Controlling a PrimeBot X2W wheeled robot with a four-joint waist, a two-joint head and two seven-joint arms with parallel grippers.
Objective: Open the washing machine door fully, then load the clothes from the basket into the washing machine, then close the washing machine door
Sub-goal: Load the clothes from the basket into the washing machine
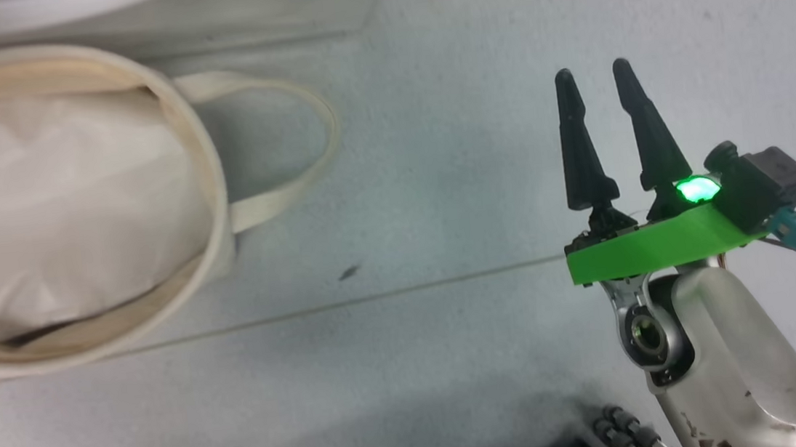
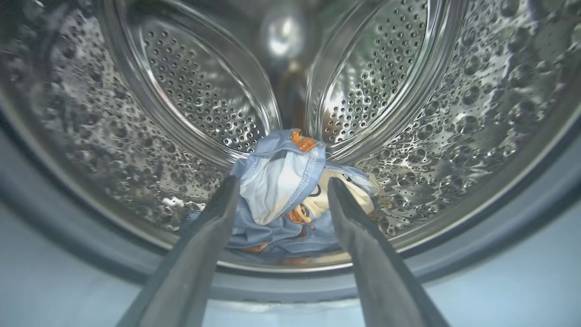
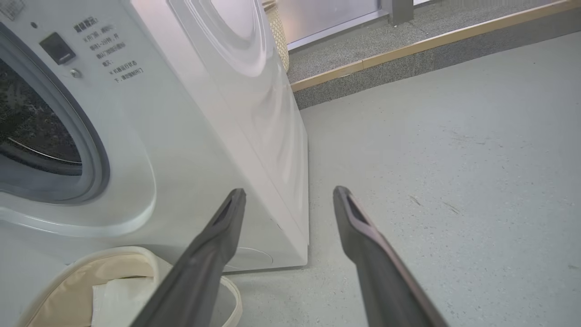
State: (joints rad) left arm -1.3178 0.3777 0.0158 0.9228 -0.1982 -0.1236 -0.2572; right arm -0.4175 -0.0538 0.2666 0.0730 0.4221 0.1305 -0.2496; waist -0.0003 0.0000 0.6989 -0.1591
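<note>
**Both grippers parted**

Right gripper [image 1: 592, 75]: two dark fingers [image 1: 581, 155] spread apart, pointing up the head view. Its pale forearm [image 1: 738, 344] rises from the lower right. A green wrist plate [image 1: 655, 242] carries a lit green lamp [image 1: 696, 189]. Left gripper [image 2: 283, 181]: fingers spread wide in its own wrist view.

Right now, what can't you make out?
Floor of the basket, head view: white bundle covers it; left edge cuts the rim.
Label text on the washing machine, right wrist view: too small.
Lower edges of the clothes, left wrist view: fingers of the left gripper cover them.
</note>
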